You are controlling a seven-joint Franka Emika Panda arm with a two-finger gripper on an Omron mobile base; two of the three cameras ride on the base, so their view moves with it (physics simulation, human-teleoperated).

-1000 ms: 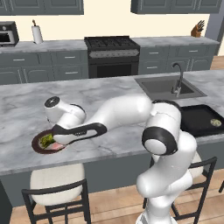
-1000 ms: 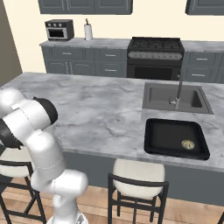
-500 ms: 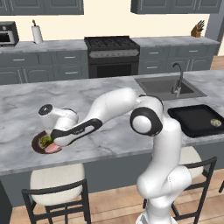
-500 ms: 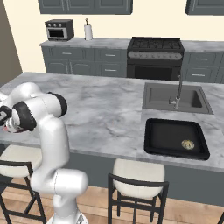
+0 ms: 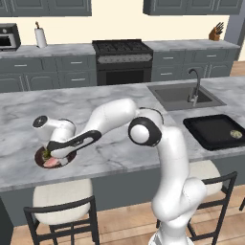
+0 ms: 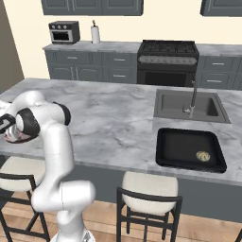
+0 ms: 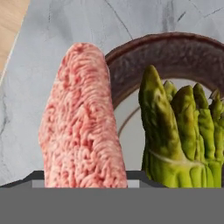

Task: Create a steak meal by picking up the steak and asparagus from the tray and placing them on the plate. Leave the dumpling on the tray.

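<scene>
Hand view first: the steak (image 7: 81, 118) fills my near field at about 10 o'clock from the lens centre, its long axis running 12-to-6, straight along my line of sight. Just beside it, at 3 o'clock, the asparagus (image 7: 183, 131) stands with its tips toward 12, its long axis parallel to the steak's. Behind both curves the brown rim of the plate (image 7: 175, 48), with the pale centre showing between the two foods. The steak's right flank overlaps the rim, and I cannot tell whether it lies fully inside.

My end effector (image 5: 48, 155) sits low over the plate (image 5: 39, 155) at the left end of the marble surface (image 5: 95, 158). Are my fingers apart or clamped on something? I cannot tell; the tips show only at the bottom edge of the hand view.

Over at 3 o'clock, far along the surface, the black tray (image 6: 189, 149) lies well apart from me, with the dumpling (image 6: 203, 155) alone near its right side, exactly where it belongs.

So my read is that both foods are at the plate and the job looks close to done. The move ahead turns on that 12-to-6 axis: I should back straight out along it, without dragging the steak off the rim.
</scene>
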